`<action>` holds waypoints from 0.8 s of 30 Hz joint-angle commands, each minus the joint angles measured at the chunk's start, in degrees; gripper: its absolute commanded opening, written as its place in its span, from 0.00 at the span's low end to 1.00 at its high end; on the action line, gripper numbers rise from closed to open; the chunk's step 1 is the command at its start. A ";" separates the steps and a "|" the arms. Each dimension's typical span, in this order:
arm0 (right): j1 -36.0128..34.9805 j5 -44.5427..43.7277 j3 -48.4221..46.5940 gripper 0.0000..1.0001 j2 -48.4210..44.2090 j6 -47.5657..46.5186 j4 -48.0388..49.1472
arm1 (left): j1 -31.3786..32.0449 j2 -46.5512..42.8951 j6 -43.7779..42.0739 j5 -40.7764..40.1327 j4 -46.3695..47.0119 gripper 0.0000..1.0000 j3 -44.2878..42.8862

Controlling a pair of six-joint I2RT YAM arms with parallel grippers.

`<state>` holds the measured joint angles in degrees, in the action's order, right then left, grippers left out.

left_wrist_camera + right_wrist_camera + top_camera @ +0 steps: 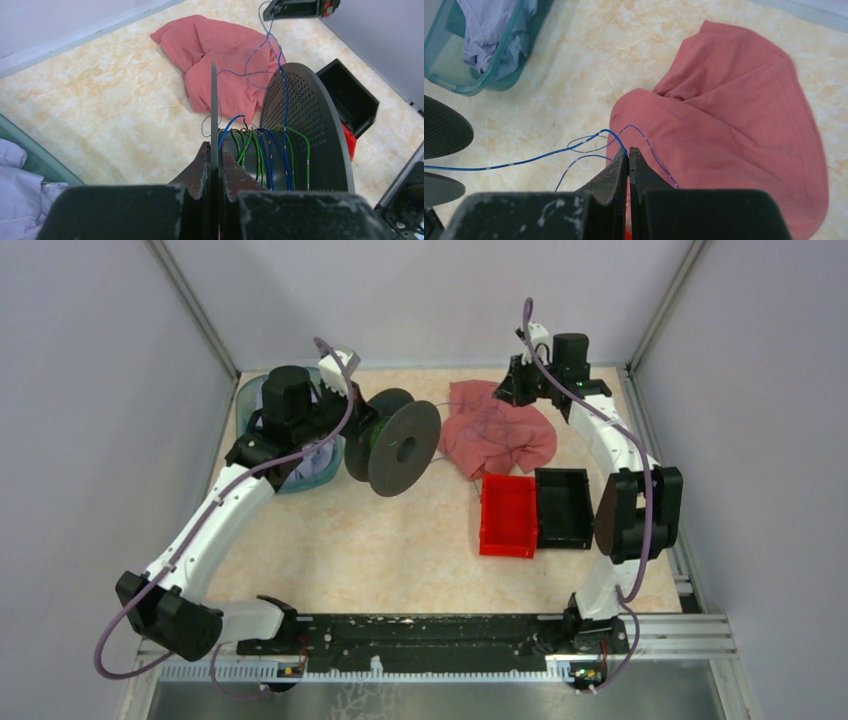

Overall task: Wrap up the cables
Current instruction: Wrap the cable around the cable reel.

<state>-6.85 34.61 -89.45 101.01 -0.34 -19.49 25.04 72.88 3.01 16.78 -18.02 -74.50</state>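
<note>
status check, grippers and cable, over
left gripper shut on spool; right gripper shut on cable. cable partly wound, slack loops on cloth. might snag there.

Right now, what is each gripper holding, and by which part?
Left gripper pinches the black spool by one flange's rim. Right gripper pinches the blue wire at a bend in its loose run.

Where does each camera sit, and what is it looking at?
Top: above and behind the robot, looking down at the table; left arm and right arm show.
Left wrist: on the left arm, looking over the left gripper, shut on the spool rim, toward the cloth.
Right wrist: on the right arm, looking down past the right gripper, pinching the blue cable.
Shared: both wrist views show the cloth and the blue cable.
</note>
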 commanded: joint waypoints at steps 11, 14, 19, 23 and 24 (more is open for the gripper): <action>-4.95 2.72 10.29 0.00 -3.10 1.39 8.70 | -7.49 1.65 17.31 11.10 6.38 0.00 -7.85; -6.90 2.00 12.17 0.00 -2.94 1.08 9.54 | -9.62 1.82 19.40 14.42 7.41 0.00 -7.64; -9.67 1.51 15.84 0.00 -2.97 1.60 12.46 | -11.26 1.48 22.90 9.76 6.78 0.00 -8.09; -12.20 1.51 18.83 0.00 -3.48 1.95 15.23 | -11.33 1.77 22.75 3.69 4.52 0.00 -9.46; -13.10 1.58 19.49 0.00 -3.74 2.00 15.92 | -11.33 1.79 22.83 2.44 4.23 0.00 -9.66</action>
<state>-17.56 35.97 -71.53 100.88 1.21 -9.63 14.00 75.11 23.07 24.32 -15.94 -80.25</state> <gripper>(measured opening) 0.008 0.036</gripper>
